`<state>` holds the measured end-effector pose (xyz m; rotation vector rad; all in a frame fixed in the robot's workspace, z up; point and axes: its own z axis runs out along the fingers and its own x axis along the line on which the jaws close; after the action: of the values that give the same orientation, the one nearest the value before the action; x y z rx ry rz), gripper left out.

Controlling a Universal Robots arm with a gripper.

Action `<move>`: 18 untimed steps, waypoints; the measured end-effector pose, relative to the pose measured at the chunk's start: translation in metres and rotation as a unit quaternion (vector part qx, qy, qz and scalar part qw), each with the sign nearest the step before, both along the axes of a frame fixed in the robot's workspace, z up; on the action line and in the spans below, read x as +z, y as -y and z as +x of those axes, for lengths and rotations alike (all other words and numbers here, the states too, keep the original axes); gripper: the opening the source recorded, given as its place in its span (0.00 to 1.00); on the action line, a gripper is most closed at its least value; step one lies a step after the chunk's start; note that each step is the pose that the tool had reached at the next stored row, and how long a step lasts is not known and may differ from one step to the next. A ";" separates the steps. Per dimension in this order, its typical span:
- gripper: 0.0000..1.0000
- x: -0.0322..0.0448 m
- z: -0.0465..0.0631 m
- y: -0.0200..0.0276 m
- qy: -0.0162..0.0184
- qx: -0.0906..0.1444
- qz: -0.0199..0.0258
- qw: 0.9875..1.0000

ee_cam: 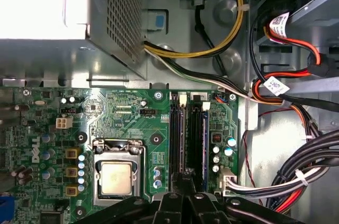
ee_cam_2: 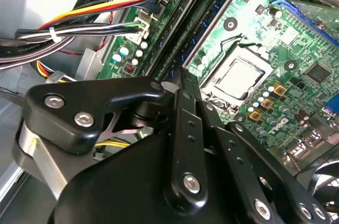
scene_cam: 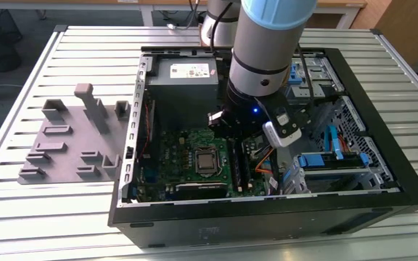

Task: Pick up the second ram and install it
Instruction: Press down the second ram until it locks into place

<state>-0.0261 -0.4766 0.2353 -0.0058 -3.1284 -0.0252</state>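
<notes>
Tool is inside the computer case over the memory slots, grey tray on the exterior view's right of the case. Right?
No. The exterior view shows the grey tray on the exterior view's left of the computer case. The tool is inside the case over the memory slots.

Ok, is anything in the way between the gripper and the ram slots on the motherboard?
Nothing visible. In the first wrist view the gripper hangs right at the ram slots, with no cable across them; the cable bundles lie off to one side of them.
</notes>
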 end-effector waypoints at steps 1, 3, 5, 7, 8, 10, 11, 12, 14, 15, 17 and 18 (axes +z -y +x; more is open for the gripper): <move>0.11 -0.0006 0.000 0.0000 0.000 0.000 0.000 1.000; 0.11 -0.0032 0.000 0.0000 0.000 0.000 0.000 1.000; 0.11 -0.0069 0.000 0.0000 0.000 0.000 0.000 1.000; 0.11 -0.0093 0.000 0.0000 0.000 0.000 0.000 1.000; 0.11 -0.0099 0.000 0.0000 0.000 0.000 0.000 1.000; 0.11 -0.0107 0.000 0.0000 0.000 0.000 0.000 1.000; 0.11 -0.0111 0.000 0.0000 0.000 0.000 0.000 1.000; 0.11 -0.0117 0.000 0.0000 0.000 0.000 0.000 1.000; 0.11 -0.0134 0.000 0.0000 0.000 0.000 0.000 1.000; 0.11 -0.0143 0.000 0.0001 0.000 0.000 0.000 1.000; 0.11 -0.0158 0.000 0.0002 0.000 0.000 -0.001 1.000; 0.11 -0.0166 0.000 0.0002 0.000 0.000 -0.001 1.000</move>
<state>-0.0261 -0.4767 0.2187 -0.0057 -3.1283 -0.0235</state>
